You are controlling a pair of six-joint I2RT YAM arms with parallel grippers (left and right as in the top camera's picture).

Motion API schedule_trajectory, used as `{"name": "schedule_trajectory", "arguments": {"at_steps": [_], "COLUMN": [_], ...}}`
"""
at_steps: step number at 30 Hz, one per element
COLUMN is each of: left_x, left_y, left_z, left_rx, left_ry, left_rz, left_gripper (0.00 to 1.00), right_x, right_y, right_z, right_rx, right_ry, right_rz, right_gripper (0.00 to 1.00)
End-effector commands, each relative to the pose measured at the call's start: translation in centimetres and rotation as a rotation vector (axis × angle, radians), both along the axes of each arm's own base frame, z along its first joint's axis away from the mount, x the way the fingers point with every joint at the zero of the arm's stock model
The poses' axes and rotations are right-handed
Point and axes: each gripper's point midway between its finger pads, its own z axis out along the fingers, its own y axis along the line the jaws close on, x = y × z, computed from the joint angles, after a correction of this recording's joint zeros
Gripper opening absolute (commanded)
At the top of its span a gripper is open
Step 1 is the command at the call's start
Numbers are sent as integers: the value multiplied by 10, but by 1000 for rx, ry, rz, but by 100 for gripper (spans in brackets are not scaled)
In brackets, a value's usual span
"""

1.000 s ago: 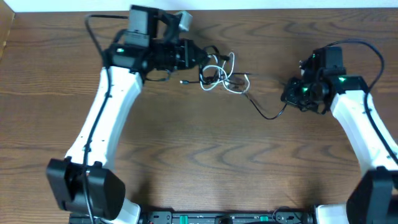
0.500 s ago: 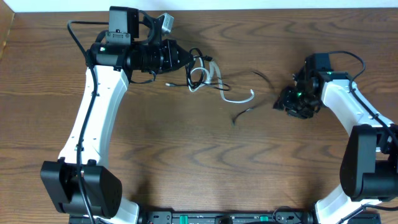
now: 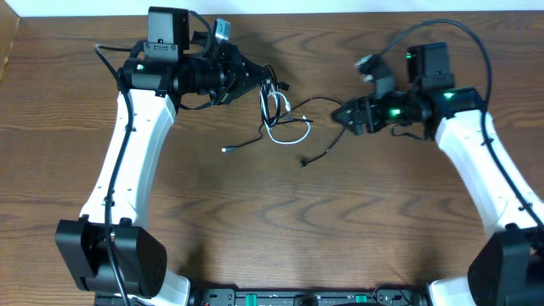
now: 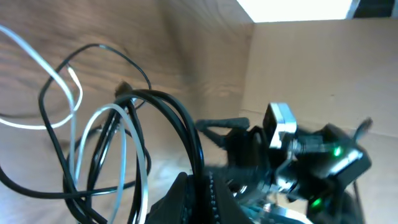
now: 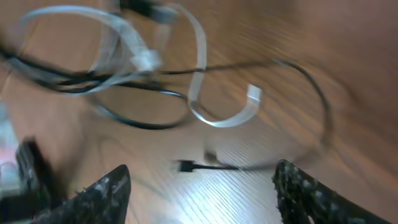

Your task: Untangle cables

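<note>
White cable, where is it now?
In the overhead view, the white cable is at the upper middle of the table, tangled with the black cable, right beside the left gripper.

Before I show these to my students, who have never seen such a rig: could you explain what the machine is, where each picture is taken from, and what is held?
The machine is a robot with a left arm and a right arm at a wooden table. The wide picture looks down from overhead. The other two come from a camera on each wrist. Between the arms are two thin tangled cables, a white cable and a black cable. The left claw is shut on the cables, pinching their loops. The right claw is open, holds nothing, and points toward the loose strands.
</note>
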Motion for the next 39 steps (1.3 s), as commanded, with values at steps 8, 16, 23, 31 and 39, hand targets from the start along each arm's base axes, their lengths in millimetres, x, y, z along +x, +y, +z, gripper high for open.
{"name": "schedule_trajectory", "arguments": {"at_steps": [8,16,23,31,39], "left_x": [-11,-15,-22,-19,-17], "left_y": [-10,-22,-35,-29,-4], "left_z": [15,12,12,-1,-35], "left_rx": [-115,-97,-95,-7,221], "left_ry": [131,143,145,101,59], "left_rz": [10,-2,-35,-20,22], "left_gripper": [8,7,7,8,7], "right_x": [-41,-32,-21,-15,10], "right_y": [70,75,82,79,17], "right_z": [5,-17,-12,-28,0], "right_rx": [-31,-131,-101,-143,-87], "right_ry": [-226,-189,-207,-104,45], "right_rz": [395,327,289,160,-232], "right_gripper": [62,47,27,1,1]}}
